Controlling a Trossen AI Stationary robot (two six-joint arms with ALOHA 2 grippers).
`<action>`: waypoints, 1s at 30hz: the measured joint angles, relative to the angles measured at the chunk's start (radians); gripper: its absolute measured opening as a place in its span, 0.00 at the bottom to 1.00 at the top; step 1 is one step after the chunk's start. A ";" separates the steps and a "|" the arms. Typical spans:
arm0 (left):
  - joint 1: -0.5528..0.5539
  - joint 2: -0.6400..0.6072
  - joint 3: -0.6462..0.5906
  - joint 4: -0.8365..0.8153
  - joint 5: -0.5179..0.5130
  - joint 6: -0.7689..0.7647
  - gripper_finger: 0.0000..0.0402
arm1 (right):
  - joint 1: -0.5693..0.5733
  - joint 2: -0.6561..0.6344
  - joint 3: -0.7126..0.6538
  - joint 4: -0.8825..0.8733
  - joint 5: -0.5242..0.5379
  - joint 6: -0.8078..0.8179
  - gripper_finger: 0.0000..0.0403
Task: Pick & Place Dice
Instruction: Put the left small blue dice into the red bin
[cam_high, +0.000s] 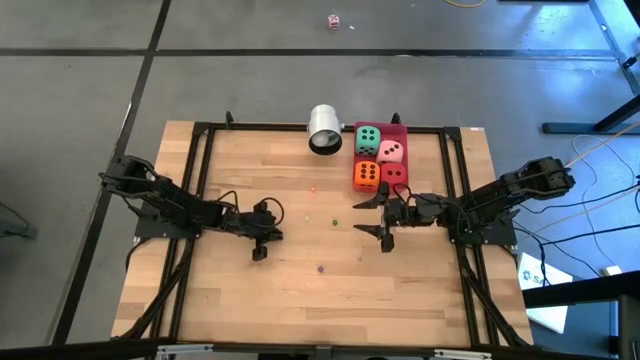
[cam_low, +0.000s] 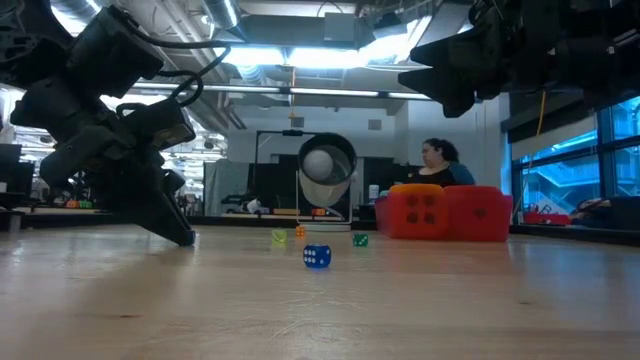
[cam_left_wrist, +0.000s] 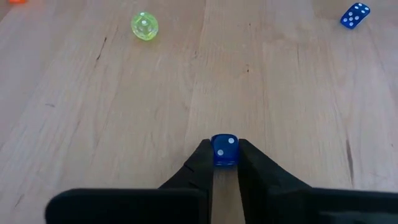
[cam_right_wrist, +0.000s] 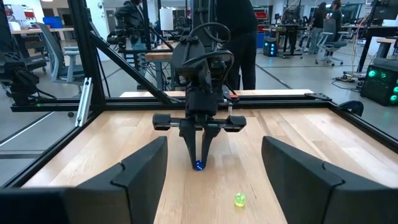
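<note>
Four soft dice, green (cam_high: 368, 138), pink (cam_high: 393, 151), orange (cam_high: 366, 174) and red (cam_high: 394, 174), sit side by side in the flat red tray (cam_high: 401, 128) at the table's far side. No gripper touches them. At mid-table left, my left gripper (cam_left_wrist: 224, 163) slants down and is shut on a tiny blue die (cam_left_wrist: 224, 149), which also shows in the right wrist view (cam_right_wrist: 198, 165). My right gripper (cam_high: 369, 216) stands open and level at mid-table right, facing the left gripper, with nothing between its fingers. My left gripper pinches the tiny blue die by two opposite faces (cam_left_wrist: 216, 152), right at the fingertips. The fingers (cam_right_wrist: 200, 146) slant down from the table's left side. The die sits at table level, a two-pip face showing; whether it is lifted clear I cannot tell.
A white lamp stands left of the tray. Other tiny dice are scattered mid-table: a yellow-green one (cam_left_wrist: 144, 26), a second blue one (cam_left_wrist: 354, 15), an orange one (cam_low: 299, 231) and a green one (cam_low: 360, 239). A black frame (cam_high: 200, 160) edges the table.
</note>
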 joint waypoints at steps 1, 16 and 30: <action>0.000 0.000 0.000 0.008 0.000 0.008 0.08 | 0.000 0.000 0.000 0.000 0.000 0.000 0.65; 0.062 -0.152 0.100 0.016 0.073 0.276 0.08 | 0.000 0.000 0.048 0.005 0.000 0.062 0.65; 0.078 -0.297 0.433 -0.341 -0.213 0.714 0.08 | -0.017 0.000 0.265 -0.338 0.094 0.121 0.65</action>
